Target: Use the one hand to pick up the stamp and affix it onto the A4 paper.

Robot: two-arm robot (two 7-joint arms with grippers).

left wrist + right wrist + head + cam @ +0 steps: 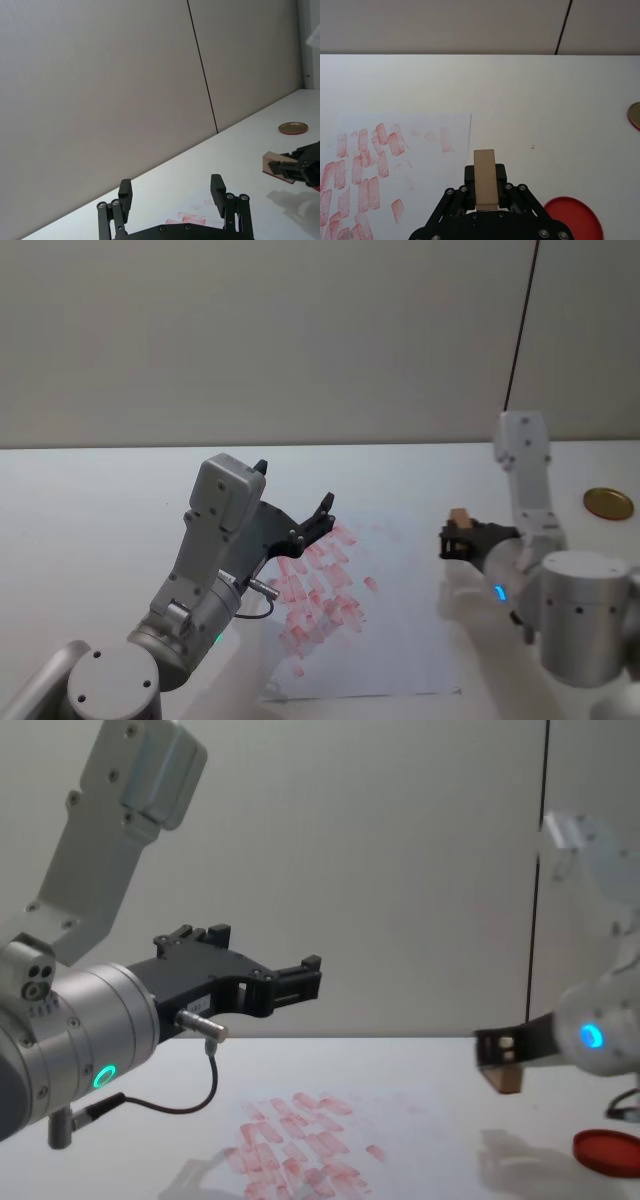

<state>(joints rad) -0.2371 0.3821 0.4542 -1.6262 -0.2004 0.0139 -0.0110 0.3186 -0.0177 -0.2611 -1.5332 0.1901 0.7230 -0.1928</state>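
The stamp (pixel 459 516), a small tan wooden block, is held upright in my right gripper (pixel 457 536), which is shut on it. In the chest view the stamp (pixel 502 1078) hangs above the table with its shadow below. In the right wrist view the stamp (pixel 485 162) sits just beside the right edge of the A4 paper (pixel 430 150). The A4 paper (pixel 400 630) lies flat in the middle, covered with red imprints mostly on its left half. My left gripper (pixel 295 486) hovers open and idle above the paper's left side, its fingers (pixel 217 186) spread wide.
A flat red ink pad (pixel 572 217) lies on the white table close under my right arm, seen also as the red pad (pixel 608 1148) at the right. A gold round lid (pixel 608 503) rests farther right. A grey wall stands behind the table.
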